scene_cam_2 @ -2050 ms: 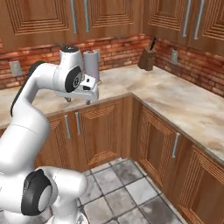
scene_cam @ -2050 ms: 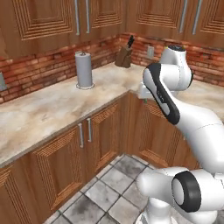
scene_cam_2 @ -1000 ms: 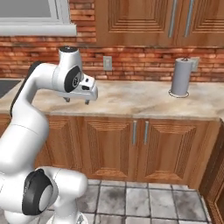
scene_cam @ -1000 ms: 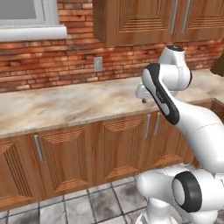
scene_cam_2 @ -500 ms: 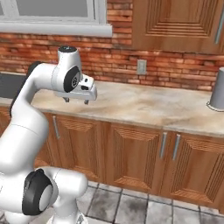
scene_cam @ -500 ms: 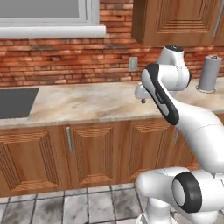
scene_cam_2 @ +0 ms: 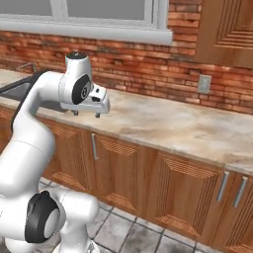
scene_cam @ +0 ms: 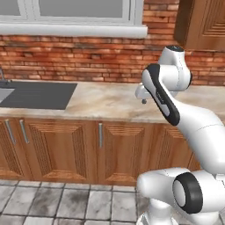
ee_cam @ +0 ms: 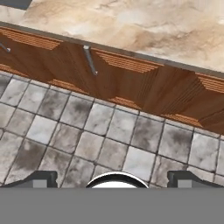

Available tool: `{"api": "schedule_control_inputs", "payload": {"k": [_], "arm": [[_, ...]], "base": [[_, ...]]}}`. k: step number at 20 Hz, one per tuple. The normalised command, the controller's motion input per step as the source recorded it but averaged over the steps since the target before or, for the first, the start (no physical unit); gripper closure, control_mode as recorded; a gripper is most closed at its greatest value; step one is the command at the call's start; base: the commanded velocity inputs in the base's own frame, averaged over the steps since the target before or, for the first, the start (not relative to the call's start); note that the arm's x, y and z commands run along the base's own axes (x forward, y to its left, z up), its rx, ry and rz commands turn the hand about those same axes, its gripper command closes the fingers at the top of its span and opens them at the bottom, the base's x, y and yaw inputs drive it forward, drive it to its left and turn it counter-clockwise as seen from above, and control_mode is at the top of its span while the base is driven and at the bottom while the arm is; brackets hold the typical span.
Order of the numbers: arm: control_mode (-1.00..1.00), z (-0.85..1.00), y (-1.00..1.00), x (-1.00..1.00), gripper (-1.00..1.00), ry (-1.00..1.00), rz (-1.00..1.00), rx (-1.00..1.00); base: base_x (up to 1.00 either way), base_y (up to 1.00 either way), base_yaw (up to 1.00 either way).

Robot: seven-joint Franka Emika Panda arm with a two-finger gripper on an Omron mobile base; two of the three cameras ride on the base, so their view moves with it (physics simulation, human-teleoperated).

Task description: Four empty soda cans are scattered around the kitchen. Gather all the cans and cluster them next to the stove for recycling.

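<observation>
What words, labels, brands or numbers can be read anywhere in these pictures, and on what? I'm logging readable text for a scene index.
None: no readable text in any view.
The cabinet doors, brick wall, countertop and wall outlet carry no lettering, label or number.

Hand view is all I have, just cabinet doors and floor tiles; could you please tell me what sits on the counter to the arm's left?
Observer: A dark sink is set into the counter there.
Operator: Thank you. What is on the wall behind it?
Observer: Red brick, with a window above the sink and a wall outlet farther right.
Operator: And how does the gripper stand?
Observer: The gripper hangs open and empty near the counter's front edge.
</observation>
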Motion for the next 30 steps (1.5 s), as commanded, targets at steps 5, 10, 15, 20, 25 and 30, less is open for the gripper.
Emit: {"api": "schedule_control_inputs", "payload": {"k": [5, 10, 15, 20, 25, 30], "arm": [[1.00, 0.00, 0.00, 0.00, -1.00, 0.00, 0.00, 0.00], [1.00, 0.00, 0.00, 0.00, -1.00, 0.00, 0.00, 0.00], [1.00, 0.00, 0.00, 0.00, -1.00, 0.00, 0.00, 0.00], [1.00, 0.00, 0.00, 0.00, -1.00, 0.00, 0.00, 0.00], [1.00, 0.00, 0.00, 0.00, -1.00, 0.00, 0.00, 0.00], [1.00, 0.00, 0.00, 0.00, -1.00, 0.00, 0.00, 0.00]], "base": [[0.01, 0.43, 0.37], [0.03, 0.43, 0.37], [0.03, 0.43, 0.37], [0.03, 0.44, 0.36], [0.01, 0.44, 0.36], [0.01, 0.44, 0.35]]}}
